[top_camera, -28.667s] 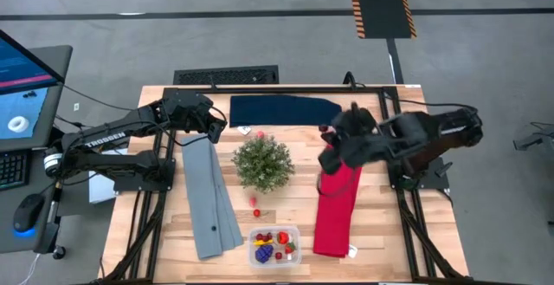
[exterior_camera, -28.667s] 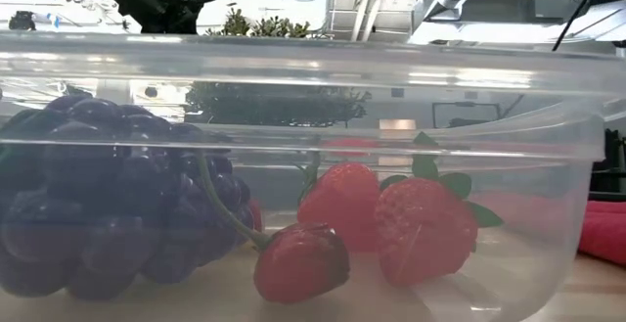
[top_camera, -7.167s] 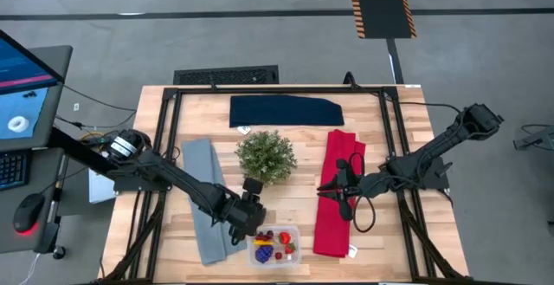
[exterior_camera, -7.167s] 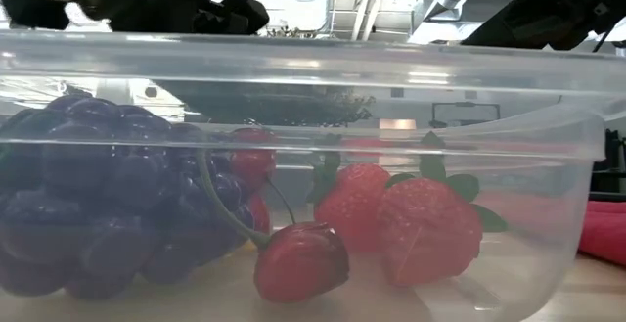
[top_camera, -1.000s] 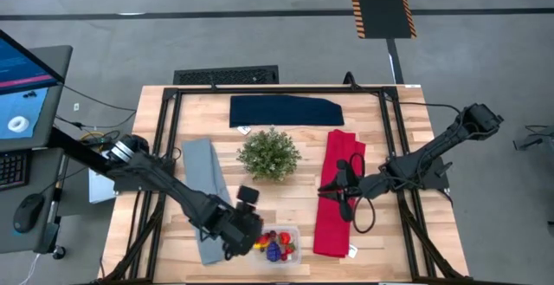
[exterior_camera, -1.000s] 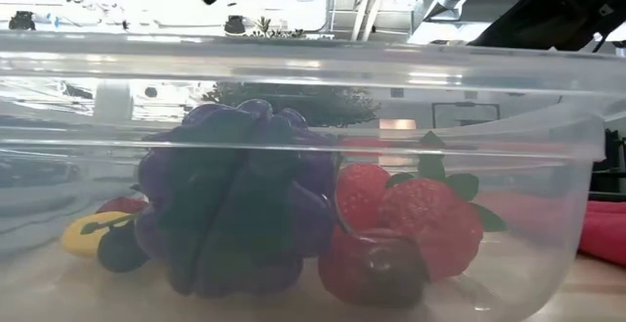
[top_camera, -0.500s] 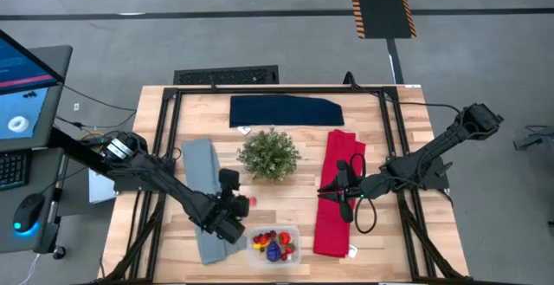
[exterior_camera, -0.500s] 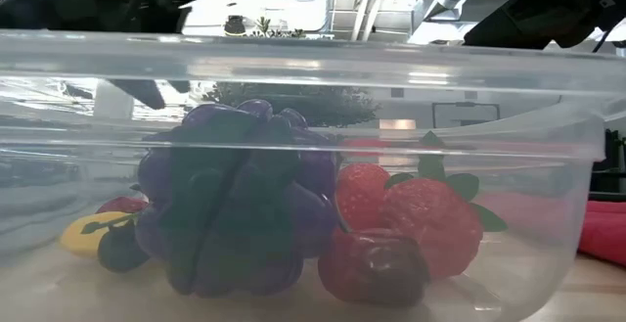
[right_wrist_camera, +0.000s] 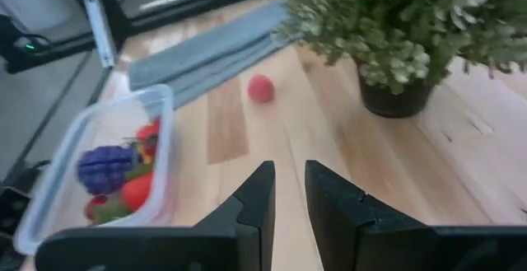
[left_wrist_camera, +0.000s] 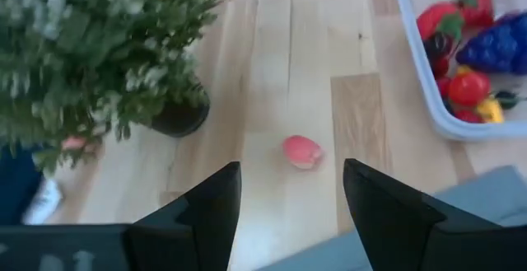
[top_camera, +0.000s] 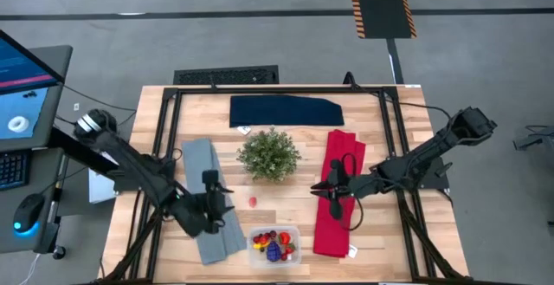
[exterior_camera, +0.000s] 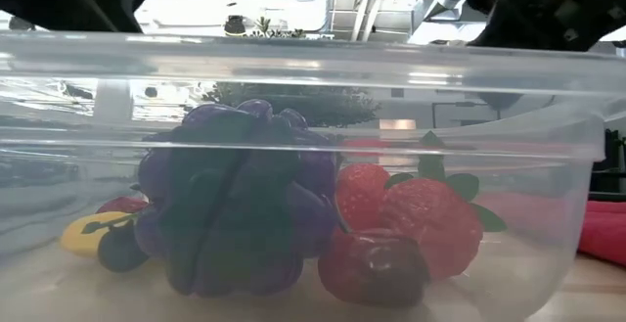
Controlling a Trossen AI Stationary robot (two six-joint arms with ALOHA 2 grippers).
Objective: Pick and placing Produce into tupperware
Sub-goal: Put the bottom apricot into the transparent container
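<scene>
Two dark arms hang low over the wooden slatted table. Left gripper, fingers spread and empty, sits above the folded grey cloth; right gripper, fingers nearly together, above the red cloth. Bushy green potted plant stands between. Clear rectangular plastic tupperware holds purple grapes and strawberries; one small red berry lies loose nearby.

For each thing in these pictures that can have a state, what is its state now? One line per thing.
tupperware: lidless, holding fruit.
grape cluster: inside the tupperware.
strawberries: inside the tupperware.
red berry: loose on the table, outside.
left gripper: open, empty, over the grey cloth.
right gripper: nearly closed, empty, over the red cloth.
potted plant: upright.
</scene>
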